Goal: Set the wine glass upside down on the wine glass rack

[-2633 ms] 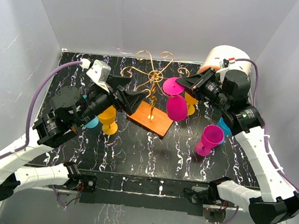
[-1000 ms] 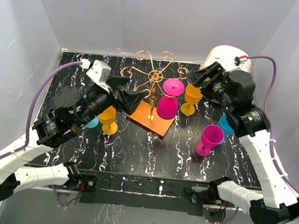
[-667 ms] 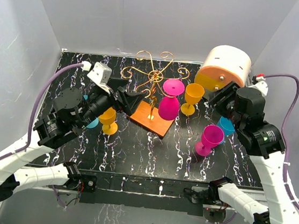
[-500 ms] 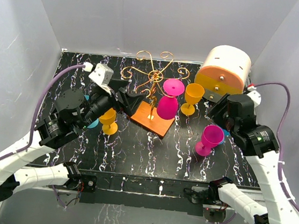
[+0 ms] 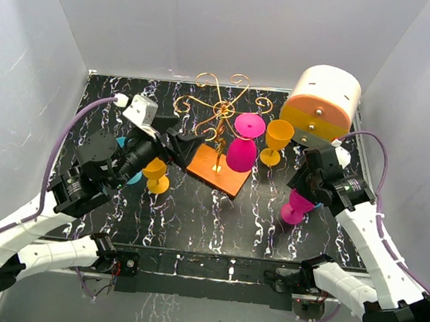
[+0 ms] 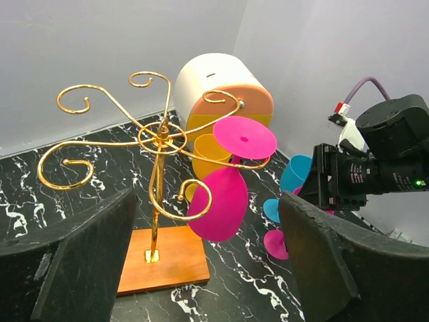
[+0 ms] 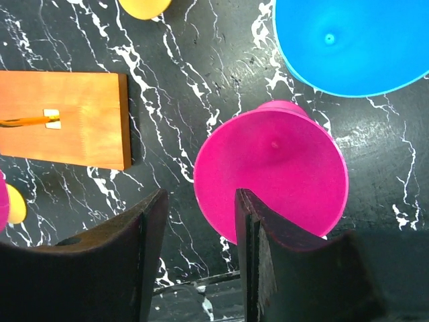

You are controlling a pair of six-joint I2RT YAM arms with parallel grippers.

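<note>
Two hands spread: left hand [image 6: 206,201] faces rack [image 6: 157,194]; I hold right hand [image 7: 200,194] over upright pink glass [image 7: 281,168], tabletop [image 7: 167,67] open toward rack.

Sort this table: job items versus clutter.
Job: wine glass rack; hanging pink glass; upright pink glass under the right gripper.
Clutter: white-and-orange canister; yellow glass beside it; second yellow glass; blue glass.
</note>
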